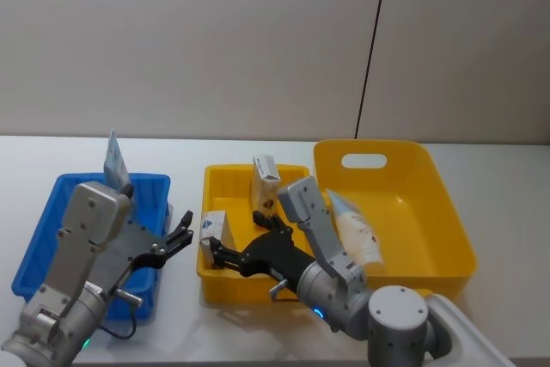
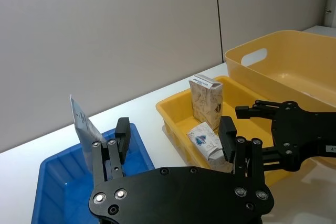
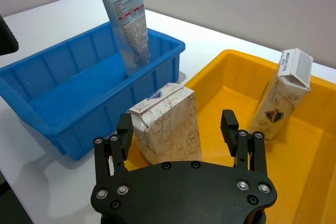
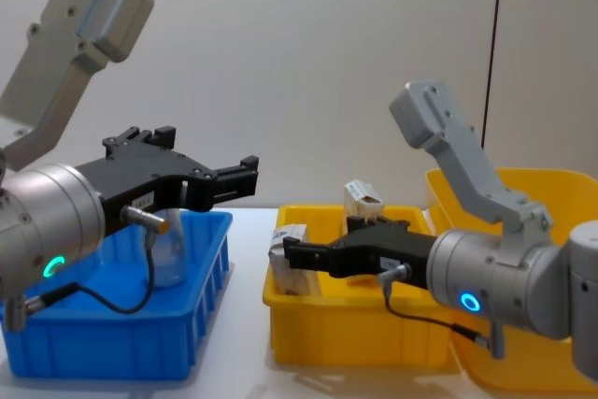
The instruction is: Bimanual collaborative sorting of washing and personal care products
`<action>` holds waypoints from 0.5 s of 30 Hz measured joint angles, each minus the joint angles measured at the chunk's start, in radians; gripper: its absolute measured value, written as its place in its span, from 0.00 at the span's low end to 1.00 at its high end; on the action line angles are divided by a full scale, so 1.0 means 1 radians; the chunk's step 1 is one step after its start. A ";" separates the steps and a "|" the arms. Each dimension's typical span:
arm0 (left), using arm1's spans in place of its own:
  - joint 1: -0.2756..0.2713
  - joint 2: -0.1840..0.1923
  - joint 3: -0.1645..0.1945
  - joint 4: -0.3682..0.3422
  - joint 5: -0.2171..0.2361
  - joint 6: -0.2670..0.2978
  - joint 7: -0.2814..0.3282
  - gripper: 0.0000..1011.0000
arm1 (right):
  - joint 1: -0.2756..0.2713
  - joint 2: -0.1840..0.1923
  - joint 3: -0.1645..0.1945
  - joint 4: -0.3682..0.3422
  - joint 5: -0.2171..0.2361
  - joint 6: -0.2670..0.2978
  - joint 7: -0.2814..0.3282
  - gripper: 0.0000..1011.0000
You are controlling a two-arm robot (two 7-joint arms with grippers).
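Observation:
A white tube [image 1: 114,159] stands tilted against the far wall of the blue bin [image 1: 51,221]. In the small yellow bin [image 1: 225,285], one cream carton [image 1: 265,180] stands at the back and another carton [image 1: 212,228] stands at the front left corner. My right gripper [image 3: 177,127] is open and straddles that front carton [image 3: 168,124], one finger close beside it, the other apart. My left gripper [image 1: 182,240] hangs open and holds nothing, above the blue bin's right edge. A second tube [image 1: 357,229] lies in the large yellow bin [image 1: 430,204].
The three bins sit side by side on a white table [image 1: 516,169] with a grey wall behind. The left gripper is above the blue bin's right edge and the right one is at the front carton in the small yellow bin [image 4: 355,343].

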 joint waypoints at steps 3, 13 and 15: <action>0.000 0.000 0.000 0.000 0.000 0.000 0.000 0.99 | 0.009 0.000 -0.003 0.010 0.002 0.003 0.005 0.99; 0.000 0.000 0.000 0.000 0.000 0.000 0.000 0.99 | 0.039 -0.002 -0.013 0.051 0.019 0.003 0.036 0.99; 0.000 0.000 0.000 0.000 0.000 0.000 0.000 0.99 | 0.046 -0.002 -0.015 0.060 0.024 0.001 0.046 0.99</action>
